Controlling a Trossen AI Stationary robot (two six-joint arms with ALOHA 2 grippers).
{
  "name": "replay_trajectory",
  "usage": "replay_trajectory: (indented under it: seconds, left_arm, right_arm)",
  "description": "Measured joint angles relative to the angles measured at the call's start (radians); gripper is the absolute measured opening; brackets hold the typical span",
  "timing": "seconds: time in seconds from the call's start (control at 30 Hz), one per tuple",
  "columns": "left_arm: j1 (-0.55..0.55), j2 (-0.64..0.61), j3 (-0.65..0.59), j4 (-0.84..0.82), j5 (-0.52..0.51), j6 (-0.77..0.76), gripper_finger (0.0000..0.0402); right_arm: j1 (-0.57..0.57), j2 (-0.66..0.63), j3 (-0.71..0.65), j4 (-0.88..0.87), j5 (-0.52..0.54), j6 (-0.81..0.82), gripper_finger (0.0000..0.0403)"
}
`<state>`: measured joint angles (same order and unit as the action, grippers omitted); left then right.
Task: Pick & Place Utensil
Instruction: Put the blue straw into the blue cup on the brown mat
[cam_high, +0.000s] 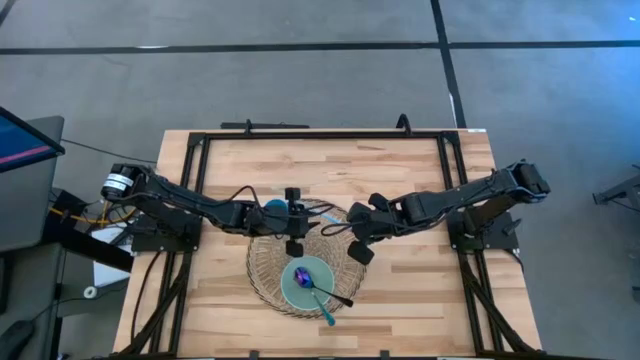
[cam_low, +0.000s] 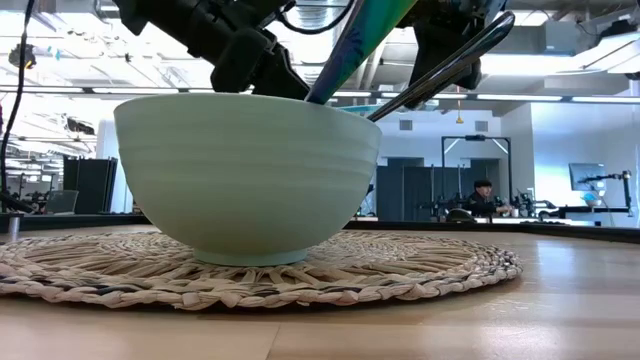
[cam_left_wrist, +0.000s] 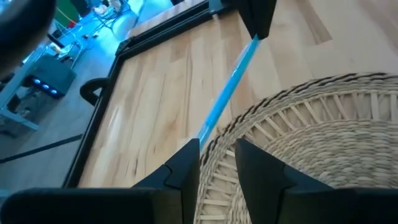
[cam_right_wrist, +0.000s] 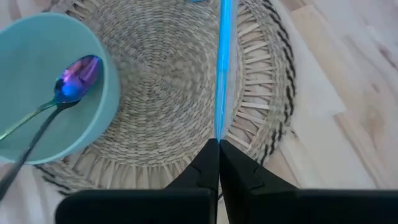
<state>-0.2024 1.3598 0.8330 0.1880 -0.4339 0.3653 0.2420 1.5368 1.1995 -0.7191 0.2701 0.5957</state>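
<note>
Blue utensil (cam_right_wrist: 222, 74) not yet placed: held above the mat (cam_right_wrist: 168, 93), just beside the bowl (cam_right_wrist: 111, 81)
Bowl already holds a purple spoon (cam_right_wrist: 78, 74); right gripper (cam_right_wrist: 219, 152) beside the bowl, clamped on the blue utensil; left gripper (cam_left_wrist: 216, 149) about as near the bowl, fingers apart, gripping nothing

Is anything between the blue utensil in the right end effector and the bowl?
Nothing visible. The right end effector is shut on the blue utensil above the woven mat; only bare mat separates it from the bowl, which already holds a spoon.
</note>
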Motion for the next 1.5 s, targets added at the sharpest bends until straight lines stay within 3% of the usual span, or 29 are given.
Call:
replay_trajectory:
  seconds: [0.3, 0.9, 1.5]
  left_arm:
    - [-0.003, 0.000, 0.000, 0.001, 0.001, 0.005, 0.0104]
    - [-0.003, 0.000, 0.000, 0.000, 0.121, -0.003, 0.0099]
    - [0.000, 0.035, -0.001, -0.008, 0.147, -0.040, 0.0092]
  right_arm:
    - [0.000, 0.000, 0.000, 0.001, -0.036, 0.000, 0.0000]
    - [0.000, 0.000, 0.000, 0.001, -0.087, -0.003, 0.0000]
    - [0.000, 0.000, 0.000, 0.042, -0.118, -0.045, 0.0000]
